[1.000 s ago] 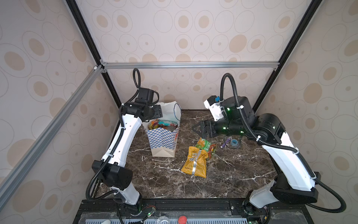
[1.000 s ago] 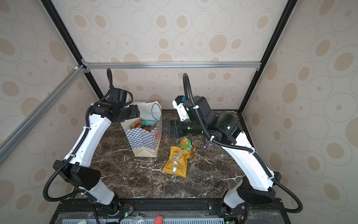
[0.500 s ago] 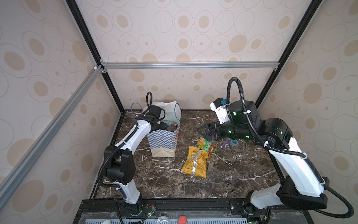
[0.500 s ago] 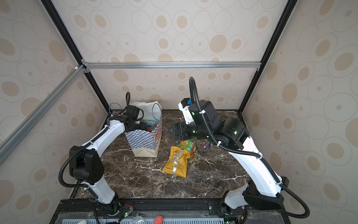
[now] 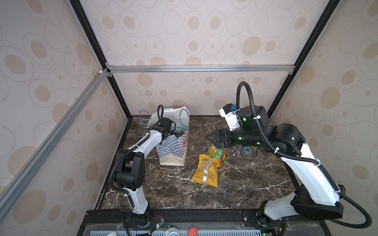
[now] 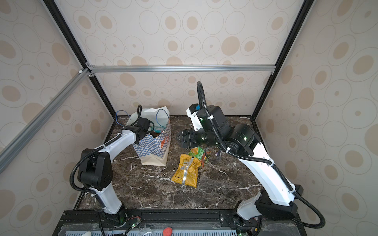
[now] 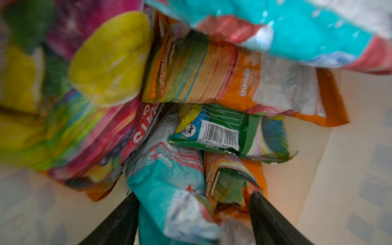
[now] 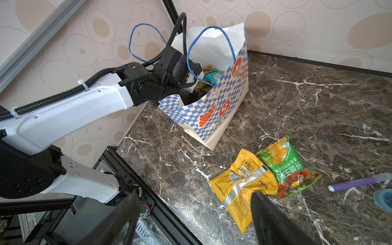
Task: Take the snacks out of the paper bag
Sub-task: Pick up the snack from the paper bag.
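Observation:
The paper bag (image 5: 172, 151) (image 6: 155, 147) (image 8: 214, 114) stands upright at the back left of the marble table. My left gripper (image 7: 193, 193) is down inside it, open. A teal snack packet (image 7: 169, 191) and an orange one (image 7: 229, 186) lie between its fingers among several other snacks. From above, the bag's rim hides these fingers. Two snacks lie on the table to the bag's right: a yellow packet (image 5: 205, 170) (image 8: 241, 182) and a green one (image 5: 217, 154) (image 8: 286, 167). My right gripper (image 5: 208, 136) (image 8: 195, 192) hangs open and empty above the table, beside them.
A purple pen-like stick (image 5: 236, 152) (image 8: 358, 182) and a small blue tape roll (image 5: 247, 150) (image 8: 382, 199) lie under the right arm. Patterned walls close the table at the back and both sides. A black rail (image 8: 161, 212) runs along its front edge.
My left arm has folded down and its gripper has gone from above the bag's mouth into the bag. The right gripper has stayed near the same spot.

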Tool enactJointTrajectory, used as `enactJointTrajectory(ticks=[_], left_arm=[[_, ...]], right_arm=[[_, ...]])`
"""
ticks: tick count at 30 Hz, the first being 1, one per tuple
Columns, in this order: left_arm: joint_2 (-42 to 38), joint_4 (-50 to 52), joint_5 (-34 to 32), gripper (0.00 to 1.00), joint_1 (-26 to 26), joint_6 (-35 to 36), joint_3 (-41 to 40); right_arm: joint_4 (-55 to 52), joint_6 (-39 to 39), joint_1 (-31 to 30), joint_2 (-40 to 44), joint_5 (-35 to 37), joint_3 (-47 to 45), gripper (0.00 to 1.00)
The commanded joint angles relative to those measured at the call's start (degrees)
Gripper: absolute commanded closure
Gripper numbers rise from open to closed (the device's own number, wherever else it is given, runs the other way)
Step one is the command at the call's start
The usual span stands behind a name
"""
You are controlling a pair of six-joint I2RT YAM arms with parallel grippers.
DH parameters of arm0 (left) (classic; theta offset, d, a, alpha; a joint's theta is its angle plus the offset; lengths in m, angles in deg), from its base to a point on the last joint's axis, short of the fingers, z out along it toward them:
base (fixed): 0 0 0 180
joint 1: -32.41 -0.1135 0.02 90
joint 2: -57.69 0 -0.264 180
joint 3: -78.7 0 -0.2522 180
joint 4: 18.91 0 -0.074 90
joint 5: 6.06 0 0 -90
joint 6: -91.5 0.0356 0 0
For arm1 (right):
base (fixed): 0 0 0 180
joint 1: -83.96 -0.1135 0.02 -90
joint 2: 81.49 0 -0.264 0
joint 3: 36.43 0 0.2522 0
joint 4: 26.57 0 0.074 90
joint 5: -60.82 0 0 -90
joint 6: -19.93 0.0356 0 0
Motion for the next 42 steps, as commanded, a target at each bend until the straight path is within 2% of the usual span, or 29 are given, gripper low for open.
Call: enactJointTrajectory(ticks=[1,9,14,17,22,31,34,36,42], left_arm=[[3.5,0.0,0.9,0.17,0.2,2.1,-2.1],[8.9,0.4,0.2,0.16,1.0,3.8,-4.0],[11.3,-1.1,0.3,0.18,2.1,3.8,-6.2],[12.6,-1.2,0.7,0.26,2.6,3.7,-6.1],[12.9,-0.5,1.4,0.49,3.6,3.2,-2.9],[12.7,2.9,1.4,0.86,3.9,2.6,4.7],[12.2,3.8,1.5,0.95,3.9,2.5,6.6],[12.0,5.0,0.9,1.0,4.0,2.8,8.0],[11.0,7.6,-0.6,1.0,4.0,3.1,12.0]], right_arm=[[0.2,0.2,-0.5,-0.3,-0.4,0.2,0.15],[-2.6,1.4,-0.5,-1.4,-0.3,0.9,0.15],[-2.9,2.9,-0.5,0.1,0.3,-1.9,0.15],[-2.5,4.2,-0.4,1.7,0.9,-4.6,0.15],[-2.2,4.9,-0.5,3.3,2.0,-6.9,0.15],[-2.2,4.2,-0.5,3.4,2.9,-6.4,0.15],[-2.2,4.1,-0.4,3.4,3.1,-6.3,0.15],[-2.2,4.3,-0.4,3.5,3.2,-6.3,0.15],[-1.7,4.2,-0.5,3.8,3.6,-6.2,0.15]])
